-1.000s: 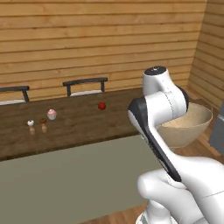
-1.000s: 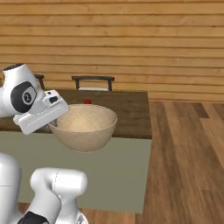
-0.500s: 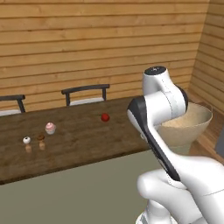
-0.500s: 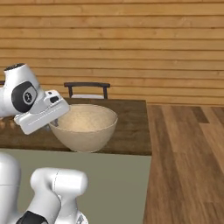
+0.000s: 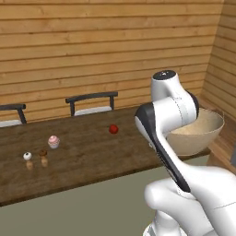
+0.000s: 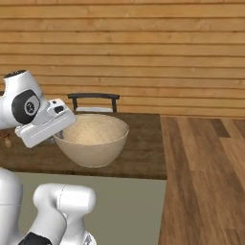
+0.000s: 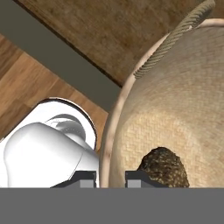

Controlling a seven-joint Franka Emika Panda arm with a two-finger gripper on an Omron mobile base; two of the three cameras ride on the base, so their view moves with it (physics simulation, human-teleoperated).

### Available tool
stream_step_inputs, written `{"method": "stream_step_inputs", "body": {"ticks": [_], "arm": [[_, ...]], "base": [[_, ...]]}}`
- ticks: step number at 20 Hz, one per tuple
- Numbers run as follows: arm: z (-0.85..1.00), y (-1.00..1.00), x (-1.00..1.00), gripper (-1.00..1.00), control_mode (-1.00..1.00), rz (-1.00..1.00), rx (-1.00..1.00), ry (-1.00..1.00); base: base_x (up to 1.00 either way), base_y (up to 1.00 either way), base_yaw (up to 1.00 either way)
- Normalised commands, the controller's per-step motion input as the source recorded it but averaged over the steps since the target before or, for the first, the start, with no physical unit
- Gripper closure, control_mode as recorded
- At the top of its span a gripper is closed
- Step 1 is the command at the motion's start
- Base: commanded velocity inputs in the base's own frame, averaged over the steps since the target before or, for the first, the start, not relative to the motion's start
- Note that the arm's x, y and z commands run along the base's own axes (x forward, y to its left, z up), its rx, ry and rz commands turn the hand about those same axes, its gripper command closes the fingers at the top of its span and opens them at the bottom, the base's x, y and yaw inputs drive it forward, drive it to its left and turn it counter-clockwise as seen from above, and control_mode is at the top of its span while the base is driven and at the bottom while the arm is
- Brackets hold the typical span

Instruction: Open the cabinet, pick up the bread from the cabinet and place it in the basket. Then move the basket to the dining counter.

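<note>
Whole view shifted by base drive; pincer point(image 7: 110, 178) pinching unlabelled basket point(image 6: 92, 139) rim, bread point(image 7: 164, 168) inside, above dining counter point(image 5: 83, 156).

White arm raised, pincer point(image 7: 110, 175) clamped tight on the basket point(image 7: 175, 109) rim.

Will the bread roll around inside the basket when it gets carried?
Probably a little. The bread is a small rounded lump lying loose on the curved bottom of the basket. The high walls should keep it in. The pincer grips just one rim, so the basket might tilt.
</note>
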Motion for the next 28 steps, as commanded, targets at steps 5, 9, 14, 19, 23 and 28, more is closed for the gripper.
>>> {"method": "stream_step_inputs", "body": {"ticks": [5, 9, 14, 19, 23, 28], "arm": [[0.00, 0.00, 0.00, 1.00, 1.00, 0.00, 0.00, 0.00], [0.00, 0.00, 0.57, 1.00, -1.00, 0.01, 0.00, 0.00], [-0.12, 0.00, 0.78, 1.00, -1.00, 0.06, 0.04, 0.01], [-0.60, -0.04, 1.00, 1.00, -1.00, 0.03, 0.07, 0.03], [-0.75, -0.02, 1.00, 1.00, -1.00, 0.08, 0.07, -0.04], [-0.65, -0.24, 0.96, 1.00, -1.00, 0.06, 0.04, -0.11]], "base": [[0.36, 0.00, 0.00], [0.00, 0.00, 0.00], [0.00, 0.00, 0.00], [0.00, 0.00, 0.00], [0.00, 0.00, 0.00], [0.00, 0.00, 0.00]]}}
